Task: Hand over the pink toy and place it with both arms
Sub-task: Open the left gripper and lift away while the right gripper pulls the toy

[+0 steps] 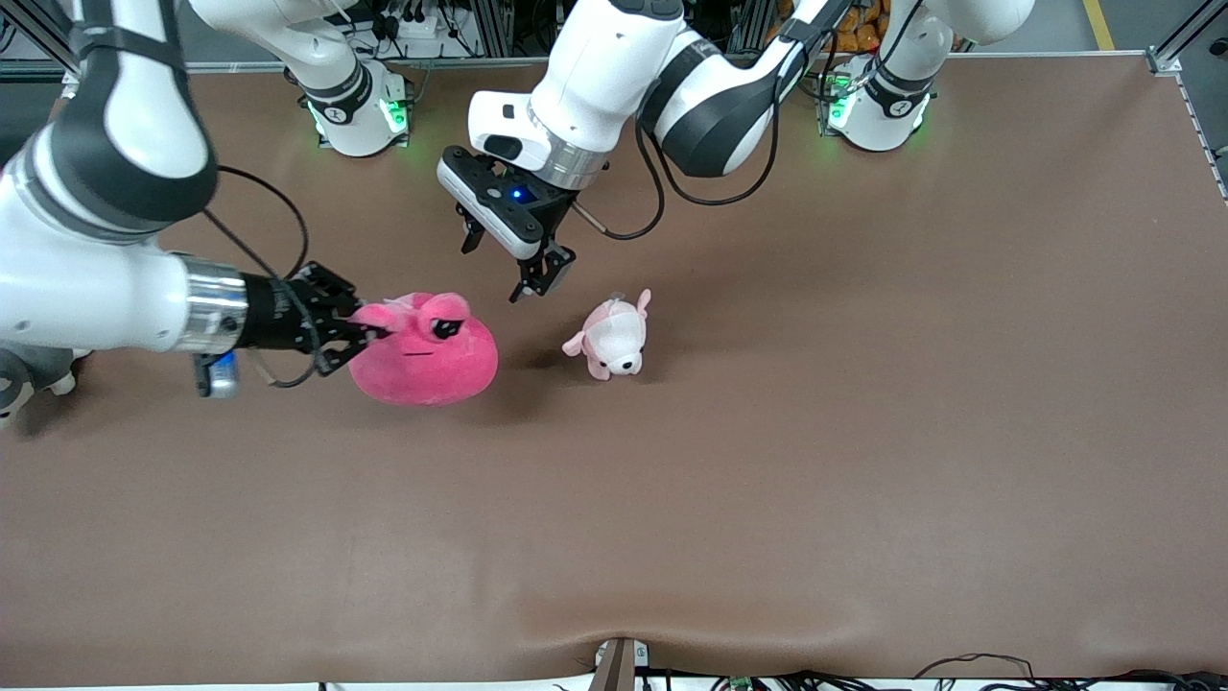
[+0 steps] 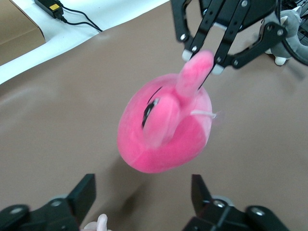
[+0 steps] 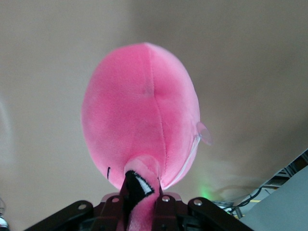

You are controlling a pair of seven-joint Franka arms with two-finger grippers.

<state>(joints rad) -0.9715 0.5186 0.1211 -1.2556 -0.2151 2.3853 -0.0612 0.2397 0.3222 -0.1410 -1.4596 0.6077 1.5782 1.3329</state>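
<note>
The pink toy (image 1: 427, 355) is a hot-pink rounded plush with stalk eyes, held up over the table toward the right arm's end. My right gripper (image 1: 369, 331) is shut on one of its eye stalks; the right wrist view shows the stalk pinched between the fingers (image 3: 139, 202) and the body (image 3: 142, 110) hanging past them. My left gripper (image 1: 499, 267) is open and empty, in the air beside the toy, over the table. In the left wrist view the toy (image 2: 163, 130) lies ahead of my left gripper (image 2: 143, 197), apart from it, with the right gripper (image 2: 202, 55) on the stalk.
A small pale pink-and-white puppy plush (image 1: 614, 336) lies on the brown table (image 1: 767, 480) beside the toy, toward the left arm's end. A grey-and-white plush (image 1: 29, 379) sits at the right arm's end of the table. A cardboard box (image 2: 17, 29) stands off the mat.
</note>
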